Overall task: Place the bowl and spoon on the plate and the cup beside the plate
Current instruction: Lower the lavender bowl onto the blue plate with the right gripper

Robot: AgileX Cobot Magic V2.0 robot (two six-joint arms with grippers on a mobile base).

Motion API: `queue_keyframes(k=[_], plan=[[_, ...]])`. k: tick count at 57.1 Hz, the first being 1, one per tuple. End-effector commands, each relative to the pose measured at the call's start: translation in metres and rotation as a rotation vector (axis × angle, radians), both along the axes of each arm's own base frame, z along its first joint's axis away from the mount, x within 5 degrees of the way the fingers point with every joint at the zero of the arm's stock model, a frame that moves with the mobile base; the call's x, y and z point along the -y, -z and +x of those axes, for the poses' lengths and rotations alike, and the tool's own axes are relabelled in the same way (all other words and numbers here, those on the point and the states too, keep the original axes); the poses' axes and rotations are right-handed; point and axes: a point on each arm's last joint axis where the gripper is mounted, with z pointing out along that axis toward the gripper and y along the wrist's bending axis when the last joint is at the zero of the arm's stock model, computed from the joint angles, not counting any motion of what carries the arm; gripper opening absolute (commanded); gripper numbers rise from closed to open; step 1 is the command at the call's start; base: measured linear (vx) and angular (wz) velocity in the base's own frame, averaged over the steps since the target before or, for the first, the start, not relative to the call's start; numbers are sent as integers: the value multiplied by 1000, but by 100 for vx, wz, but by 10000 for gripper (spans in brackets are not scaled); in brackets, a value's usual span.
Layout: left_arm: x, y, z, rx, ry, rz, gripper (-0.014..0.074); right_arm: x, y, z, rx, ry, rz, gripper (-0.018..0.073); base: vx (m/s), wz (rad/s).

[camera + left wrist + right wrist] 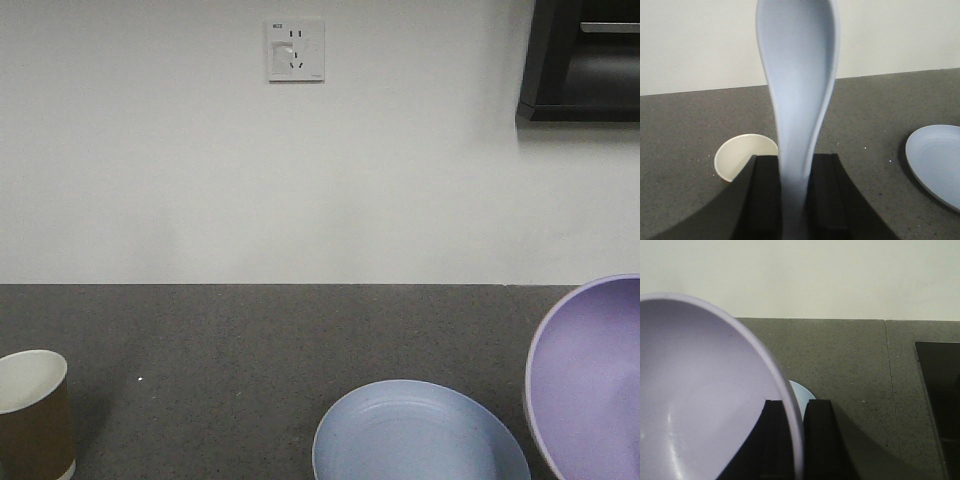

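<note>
My left gripper (pixel 794 165) is shut on the handle of the pale blue spoon (pixel 800 75), which stands upright, scoop uppermost, above the counter. Behind its left finger shows the cream inside of the cup (pixel 740 155); the front view has the brown cup (pixel 35 412) at lower left. My right gripper (pixel 794 410) is shut on the rim of the lavender bowl (pixel 700 400), held tilted in the air; the bowl (pixel 590 380) fills the front view's right edge. The pale blue plate (pixel 420 435) lies on the counter just left of the bowl; the plate (pixel 937 162) is right of the spoon.
The dark grey speckled counter (pixel 250 350) runs back to a white wall with a socket (pixel 296 50). A black cabinet (pixel 585 60) hangs at upper right. In the right wrist view a dark inset panel (pixel 940 390) lies in the counter at right.
</note>
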Motion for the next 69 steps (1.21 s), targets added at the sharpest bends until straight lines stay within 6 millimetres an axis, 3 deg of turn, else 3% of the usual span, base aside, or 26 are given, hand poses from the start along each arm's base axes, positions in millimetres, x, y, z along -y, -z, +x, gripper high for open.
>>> queue_keyframes(k=[1, 41, 60, 69], plan=[[1, -14, 0, 93, -2, -38, 0, 2, -16, 0, 108, 27, 14, -8, 3, -10], [0, -15, 0, 105, -4, -40, 0, 2, -17, 1, 123, 33, 19, -8, 0, -1], [0, -18, 1, 133, -7, -52, 0, -1, -19, 1, 128, 12, 105, -8, 0, 0], [0, -19, 1, 149, -8, -62, 0, -3, -19, 18, 60, -9, 136, -8, 0, 0]])
